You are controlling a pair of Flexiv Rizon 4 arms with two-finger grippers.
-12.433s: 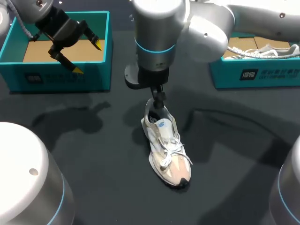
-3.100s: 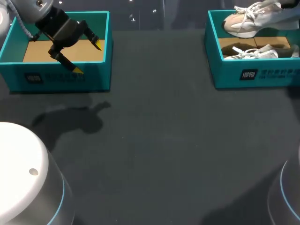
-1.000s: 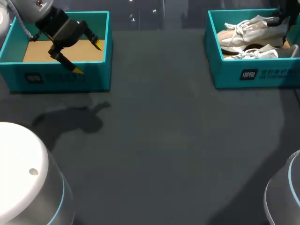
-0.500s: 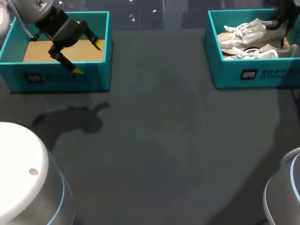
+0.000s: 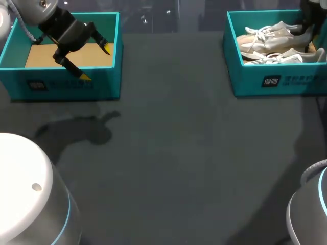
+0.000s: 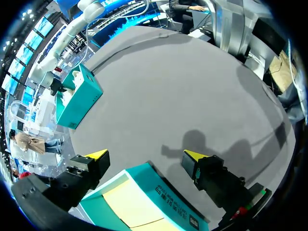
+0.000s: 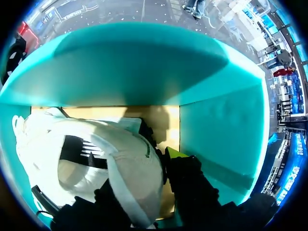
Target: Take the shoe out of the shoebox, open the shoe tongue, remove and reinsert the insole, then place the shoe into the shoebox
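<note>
We're at a robot lab bench, folks. Two grey machine arms frame the scene, the left arm (image 5: 25,194) and the right arm (image 5: 310,217), over a dark grey table (image 5: 168,153). A left shoebox (image 5: 110,61) and a right shoebox (image 5: 255,81), both teal, sit at the far corners as staged props, with pale sneakers (image 5: 271,35) in the right one.

A teal box (image 5: 104,84) with a tan cardboard floor stands at the far left of the dark grey worktop (image 5: 173,153).
</note>
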